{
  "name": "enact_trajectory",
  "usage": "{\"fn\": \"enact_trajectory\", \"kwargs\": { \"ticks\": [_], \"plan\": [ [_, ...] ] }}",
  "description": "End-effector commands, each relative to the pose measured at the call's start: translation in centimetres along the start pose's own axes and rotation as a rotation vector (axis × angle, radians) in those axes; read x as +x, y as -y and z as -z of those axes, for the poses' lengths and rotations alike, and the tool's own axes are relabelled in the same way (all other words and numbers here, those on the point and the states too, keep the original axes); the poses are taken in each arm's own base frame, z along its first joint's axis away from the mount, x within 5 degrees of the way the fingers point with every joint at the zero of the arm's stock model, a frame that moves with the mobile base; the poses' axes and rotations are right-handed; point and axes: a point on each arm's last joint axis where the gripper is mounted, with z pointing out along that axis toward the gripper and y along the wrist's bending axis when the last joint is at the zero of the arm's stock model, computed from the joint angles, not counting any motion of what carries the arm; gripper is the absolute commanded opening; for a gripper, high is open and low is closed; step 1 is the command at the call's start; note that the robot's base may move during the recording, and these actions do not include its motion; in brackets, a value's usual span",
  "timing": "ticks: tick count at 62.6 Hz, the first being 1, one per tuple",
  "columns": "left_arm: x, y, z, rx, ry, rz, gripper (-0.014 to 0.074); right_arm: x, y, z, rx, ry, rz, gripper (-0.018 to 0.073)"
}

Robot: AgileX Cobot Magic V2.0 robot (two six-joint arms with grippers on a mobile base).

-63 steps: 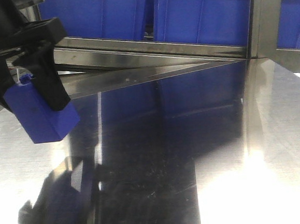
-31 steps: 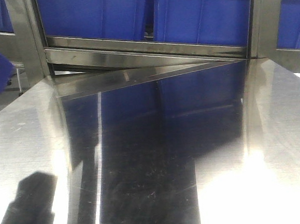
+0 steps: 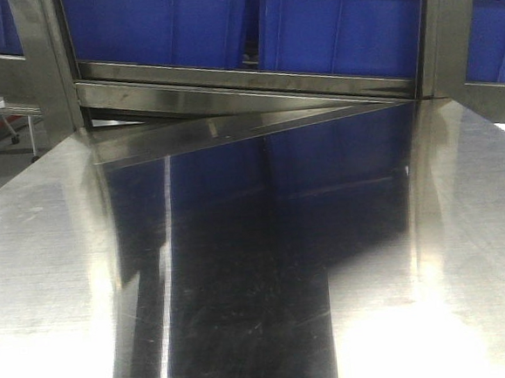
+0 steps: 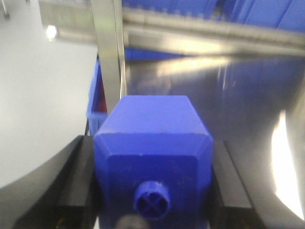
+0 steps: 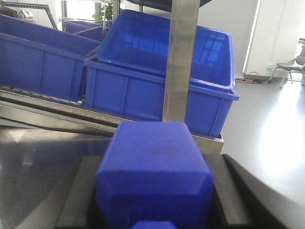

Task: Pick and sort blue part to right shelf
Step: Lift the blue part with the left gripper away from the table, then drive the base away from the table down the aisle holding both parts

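Observation:
The blue part (image 5: 151,143), a dark-blue square block with sloped shoulders and a narrow flat cap at the frame's bottom edge, sits between the black fingers of my right gripper (image 5: 155,161), which is shut on it. It points at the right shelf (image 5: 181,57), a steel rack, and a deep blue bin (image 5: 143,81) just beyond. My left gripper (image 4: 153,143) is shut on a shorter blue block (image 4: 152,119) with a small round knob. Neither gripper shows in the front view.
A reflective steel table (image 3: 241,269) fills the front view, with the rack's low rail (image 3: 253,84) and blue bins (image 3: 335,16) across the back. A steel post (image 4: 108,52) stands just ahead of the left gripper's block. Grey floor lies to both sides.
The left gripper with its blue block has moved left, out of the front view. Its shadow on the table is gone too.

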Motion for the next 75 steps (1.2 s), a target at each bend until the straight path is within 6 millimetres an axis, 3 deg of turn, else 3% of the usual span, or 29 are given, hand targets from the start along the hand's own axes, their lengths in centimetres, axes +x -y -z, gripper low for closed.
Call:
{"fn": "enact_trajectory", "kwargs": {
  "ticks": [1, 37, 75],
  "plan": [
    [-1.9, 0.0, 2.1, -0.006, 0.193, 0.009, 0.0333, -1.8, 0.1, 0.1, 0.008, 0.115, 0.015, 0.0423],
    [-1.7, 0.4, 10.2, -0.002, 0.493, -0.006, 0.0333, -1.8, 0.1, 0.1, 0.008, 0.115, 0.015, 0.0423],
    [-1.7, 0.4, 10.4, -0.002, 0.497, -0.007, 0.0333, -1.7, 0.1, 0.1, 0.008, 0.114, 0.015, 0.0423]
  ]
}}
